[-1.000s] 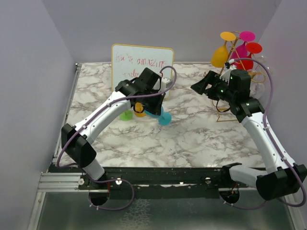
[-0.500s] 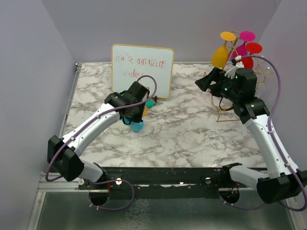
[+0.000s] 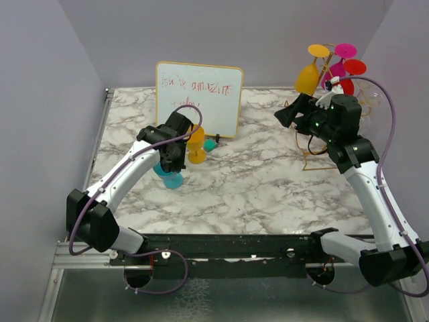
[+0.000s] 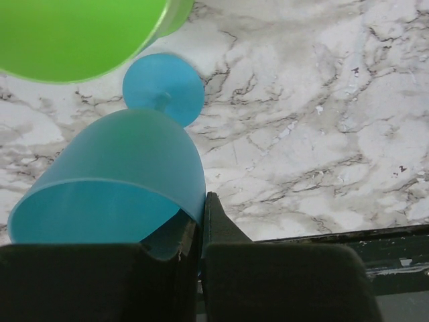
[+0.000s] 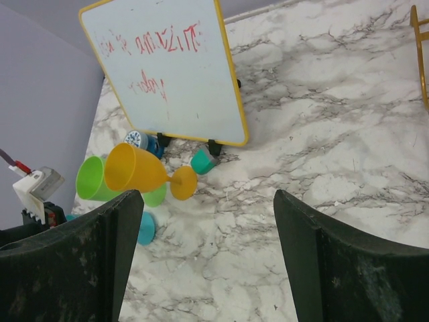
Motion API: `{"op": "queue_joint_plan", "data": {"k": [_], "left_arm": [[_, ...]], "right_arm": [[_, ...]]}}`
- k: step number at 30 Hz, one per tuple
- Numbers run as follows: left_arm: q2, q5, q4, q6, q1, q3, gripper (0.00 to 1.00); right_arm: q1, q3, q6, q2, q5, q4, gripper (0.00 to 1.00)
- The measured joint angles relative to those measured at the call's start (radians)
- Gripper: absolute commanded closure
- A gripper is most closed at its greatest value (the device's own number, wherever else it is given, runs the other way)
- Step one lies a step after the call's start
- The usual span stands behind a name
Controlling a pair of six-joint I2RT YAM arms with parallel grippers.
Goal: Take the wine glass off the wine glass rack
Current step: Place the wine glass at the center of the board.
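Observation:
The gold wire wine glass rack (image 3: 326,90) stands at the back right, with yellow (image 3: 306,78), magenta (image 3: 338,67) and red (image 3: 354,66) glasses hanging on it; a bit of its frame shows in the right wrist view (image 5: 421,40). My right gripper (image 3: 291,114) is open and empty just left of the rack, its jaws wide apart (image 5: 206,194). My left gripper (image 3: 169,159) is shut on the rim of a blue wine glass (image 4: 127,174), whose foot (image 3: 173,180) is low at the marble table. I cannot tell if the foot touches it.
An orange glass (image 3: 196,137) and a green glass (image 5: 90,178) stand next to the blue one. A whiteboard (image 3: 199,94) with red writing stands at the back. A small teal object (image 5: 201,162) lies at its base. Grey walls close in the table on both sides.
My left arm has swung left and down with the blue glass, bringing it beside the orange and green glasses. My right arm has shifted slightly toward the rack, still open.

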Motion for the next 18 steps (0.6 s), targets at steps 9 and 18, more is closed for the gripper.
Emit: {"op": "queue_joint_plan", "data": {"k": [9, 18], "left_arm": [[0.024, -0.020, -0.025, 0.024, 0.030, -0.005, 1.00], [0.064, -0.052, -0.037, 0.045, 0.051, 0.031, 0.87]], "right_arm": [[0.000, 0.000, 0.000, 0.000, 0.000, -0.006, 0.15], [0.000, 0.000, 0.000, 0.000, 0.000, -0.013, 0.16]]}}
